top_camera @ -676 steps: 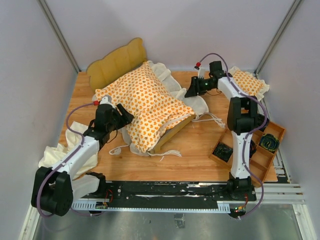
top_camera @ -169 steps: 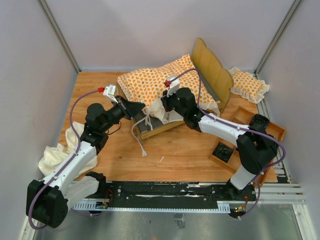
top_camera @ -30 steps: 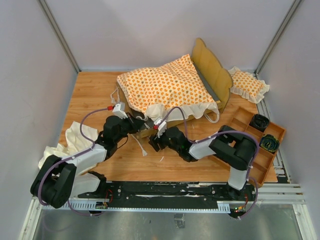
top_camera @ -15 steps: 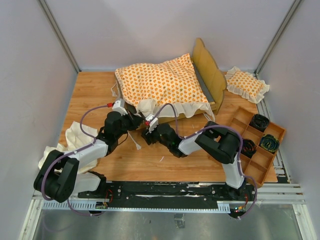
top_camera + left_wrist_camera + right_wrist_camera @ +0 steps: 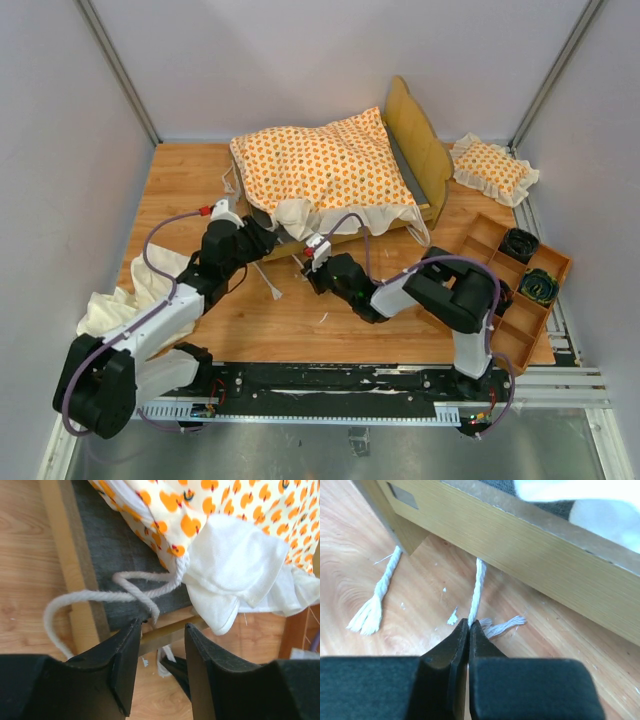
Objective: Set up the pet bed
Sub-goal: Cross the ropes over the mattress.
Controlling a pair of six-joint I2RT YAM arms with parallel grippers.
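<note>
The pet bed's light-wood frame (image 5: 425, 150) stands mid-table, headboard to the right, with the orange-patterned cushion (image 5: 320, 165) on its grey base (image 5: 110, 545). My left gripper (image 5: 162, 627) is open at the frame's near-left corner, nothing between its fingers. One tie string (image 5: 95, 596) loops over the grey base and wooden rail just ahead of it. My right gripper (image 5: 469, 625) is shut on another tie string (image 5: 478, 587) that hangs below the frame's side rail (image 5: 520, 545), its frayed end (image 5: 506, 625) on the table. In the top view the right gripper (image 5: 312, 262) sits beside the left gripper (image 5: 264, 240).
A small ruffled orange-patterned pillow (image 5: 492, 168) lies at the back right. A plain cream cloth (image 5: 125, 300) is bunched at the near left. A wooden compartment tray (image 5: 545, 285) with dark coiled items sits at the right edge. A loose string end (image 5: 372, 607) lies on the table.
My left gripper has closed partway but does not hold the tie string. My right gripper has shut on the string hanging below the frame rail. The cushion shifted slightly left.
</note>
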